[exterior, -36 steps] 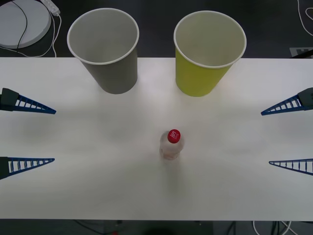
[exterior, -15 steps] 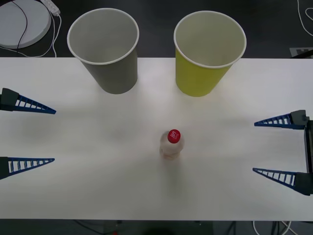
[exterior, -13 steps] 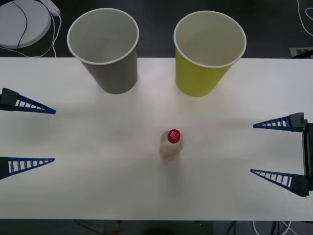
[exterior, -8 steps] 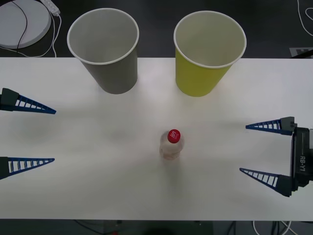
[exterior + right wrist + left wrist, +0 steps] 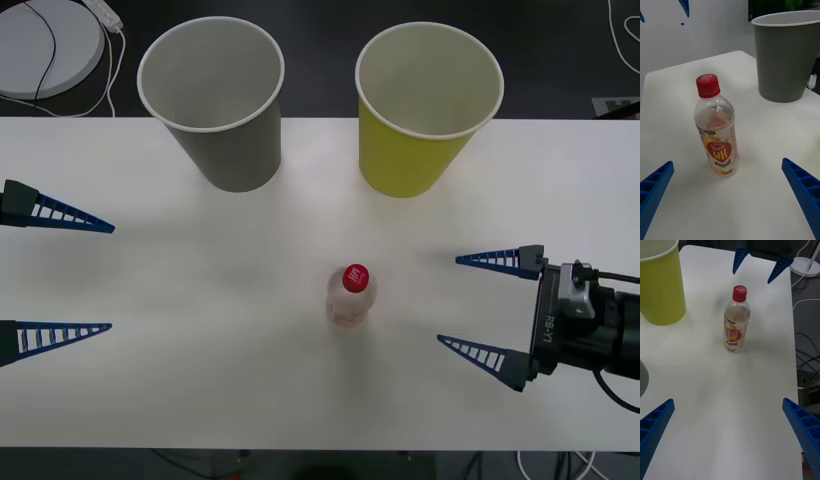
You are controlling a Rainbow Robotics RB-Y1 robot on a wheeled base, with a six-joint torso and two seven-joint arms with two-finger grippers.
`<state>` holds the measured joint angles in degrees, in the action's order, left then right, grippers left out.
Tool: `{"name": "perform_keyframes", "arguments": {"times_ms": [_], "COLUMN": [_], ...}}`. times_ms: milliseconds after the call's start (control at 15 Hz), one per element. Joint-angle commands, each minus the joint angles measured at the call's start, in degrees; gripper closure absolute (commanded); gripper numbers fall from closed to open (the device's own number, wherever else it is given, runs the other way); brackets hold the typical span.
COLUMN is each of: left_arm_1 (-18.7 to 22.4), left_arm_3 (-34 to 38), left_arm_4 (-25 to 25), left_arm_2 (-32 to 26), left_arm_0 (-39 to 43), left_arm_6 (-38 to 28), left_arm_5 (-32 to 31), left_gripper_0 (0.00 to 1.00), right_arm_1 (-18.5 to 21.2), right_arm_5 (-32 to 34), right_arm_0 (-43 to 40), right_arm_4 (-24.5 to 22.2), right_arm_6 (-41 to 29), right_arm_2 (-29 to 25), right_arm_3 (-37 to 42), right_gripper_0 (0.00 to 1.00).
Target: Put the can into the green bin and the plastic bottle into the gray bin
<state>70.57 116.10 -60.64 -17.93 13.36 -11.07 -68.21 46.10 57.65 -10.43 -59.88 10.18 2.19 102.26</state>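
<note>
White tabletop (image 5: 200,400), bare all around the small clear plastic bottle with its red cap (image 5: 350,296), upright at centre. Right gripper (image 5: 470,308) sits at three o'clock of it, fingers spread wide, holding nothing. Left gripper (image 5: 105,277) waits at nine o'clock, wide open. Gray paper cup (image 5: 218,100) at eleven, yellow-green paper cup (image 5: 420,105) at one, both near the far edge.

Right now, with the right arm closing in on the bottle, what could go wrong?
1. The plastic bottle stands upright, tall and narrow; a finger of the open right gripper clipping it off-center could tip it over.
2. The gray bin sits on the robot's left, beyond the green bin; a carry across might brush the green one.
3. Both bins taper to small bases, so a rim bump may topple them.
</note>
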Motion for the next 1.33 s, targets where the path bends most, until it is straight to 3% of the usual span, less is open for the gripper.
{"name": "perform_keyframes", "arguments": {"times_ms": [67, 267, 533, 1333], "left_arm_1": [0.0, 0.0, 0.0, 0.0], "left_arm_3": [0.0, 0.0, 0.0, 0.0], "left_arm_4": [0.0, 0.0, 0.0, 0.0], "left_arm_2": [0.0, 0.0, 0.0, 0.0], "left_arm_0": [0.0, 0.0, 0.0, 0.0], "left_arm_6": [0.0, 0.0, 0.0, 0.0], "left_arm_5": [0.0, 0.0, 0.0, 0.0], "left_gripper_0": [0.0, 0.0, 0.0, 0.0], "right_arm_1": [-0.2, -0.2, -0.4, -6.3], "right_arm_5": [0.0, 0.0, 0.0, -2.4], "right_arm_0": [3.9, 7.2, 10.1, 17.8], "right_arm_4": [2.8, 3.6, 4.1, 4.4], "right_arm_6": [6.8, 11.5, 12.2, 14.1], "right_arm_2": [4.1, 7.5, 11.3, 18.9], "right_arm_3": [-5.2, -8.9, -11.2, -16.9], "right_gripper_0": [0.0, 0.0, 0.0, 0.0]}}
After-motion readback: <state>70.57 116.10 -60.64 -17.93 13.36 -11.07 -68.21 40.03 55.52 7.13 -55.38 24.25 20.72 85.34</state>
